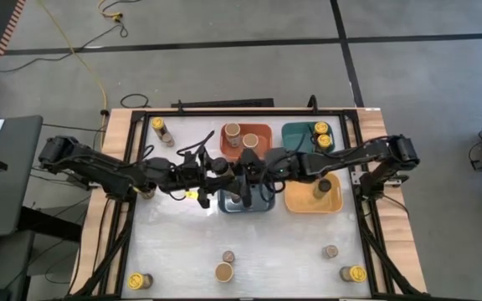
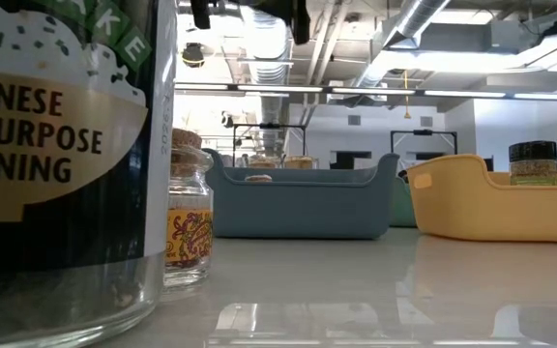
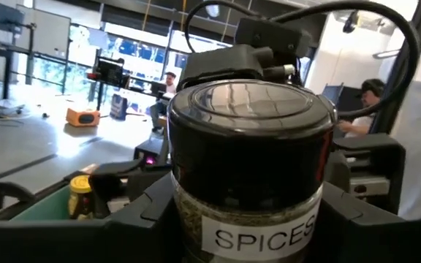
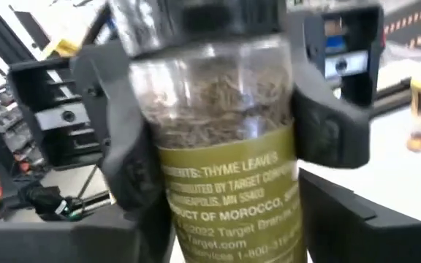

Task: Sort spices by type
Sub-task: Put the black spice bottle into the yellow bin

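White tabletop, both arms meeting mid-table: left gripper [image 1: 222,172] clamped on a dark-lidded thyme jar [image 3: 245,164], right gripper [image 1: 252,168] facing it, fingers around the same jar, can't tell if gripping; blue bin [image 1: 262,204] just below them, yellow bin [image 1: 301,199] beside

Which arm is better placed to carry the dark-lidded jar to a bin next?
Left, probably: the left gripper is shut on the jar near the blue bin, while the right gripper only meets it there.
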Available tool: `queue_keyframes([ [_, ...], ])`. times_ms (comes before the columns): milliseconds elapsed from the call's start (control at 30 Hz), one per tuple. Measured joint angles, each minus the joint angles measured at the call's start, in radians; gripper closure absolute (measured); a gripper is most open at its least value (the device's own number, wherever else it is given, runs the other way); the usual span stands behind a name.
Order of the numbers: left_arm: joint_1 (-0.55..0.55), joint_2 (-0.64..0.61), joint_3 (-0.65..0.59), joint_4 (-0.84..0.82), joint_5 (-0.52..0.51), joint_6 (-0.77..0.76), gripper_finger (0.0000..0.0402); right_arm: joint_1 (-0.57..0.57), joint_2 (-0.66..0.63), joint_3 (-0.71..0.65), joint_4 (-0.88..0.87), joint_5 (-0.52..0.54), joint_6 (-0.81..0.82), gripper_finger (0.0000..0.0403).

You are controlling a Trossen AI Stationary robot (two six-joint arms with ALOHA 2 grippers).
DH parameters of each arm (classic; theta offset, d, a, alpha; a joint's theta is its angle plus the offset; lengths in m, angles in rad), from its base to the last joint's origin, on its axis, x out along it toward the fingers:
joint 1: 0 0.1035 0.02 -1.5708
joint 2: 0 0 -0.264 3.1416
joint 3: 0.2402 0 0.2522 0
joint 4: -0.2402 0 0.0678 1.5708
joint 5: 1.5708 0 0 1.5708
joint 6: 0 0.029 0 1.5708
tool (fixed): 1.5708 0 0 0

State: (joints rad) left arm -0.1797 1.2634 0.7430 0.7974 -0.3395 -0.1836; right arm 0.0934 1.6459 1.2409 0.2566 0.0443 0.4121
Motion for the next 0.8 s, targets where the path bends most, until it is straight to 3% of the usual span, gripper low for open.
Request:
queue_keyframes([
  [167, 0.001, 0.0, 0.0, -0.002, 0.0, -0.001, 0.022, -0.005, -0.007, 0.0, -0.101, -0.022, -0.01, 0.0099],
  [467, 0.0, -0.002, 0.002, -0.084, 0.014, -0.007, 0.0219, -0.02, -0.187, -0.001, -0.459, -0.025, -0.025, 0.0092],
  [600, -0.001, -0.002, 0.003, -0.188, 0.043, -0.015, 0.0219, -0.042, -0.274, -0.001, -0.548, -0.025, -0.044, 0.0092],
  [800, -0.001, 0.001, 0.108, -0.505, 0.047, -0.004, 0.0219, -0.023, -0.307, 0.067, -0.619, -0.027, -0.277, 0.0092],
])
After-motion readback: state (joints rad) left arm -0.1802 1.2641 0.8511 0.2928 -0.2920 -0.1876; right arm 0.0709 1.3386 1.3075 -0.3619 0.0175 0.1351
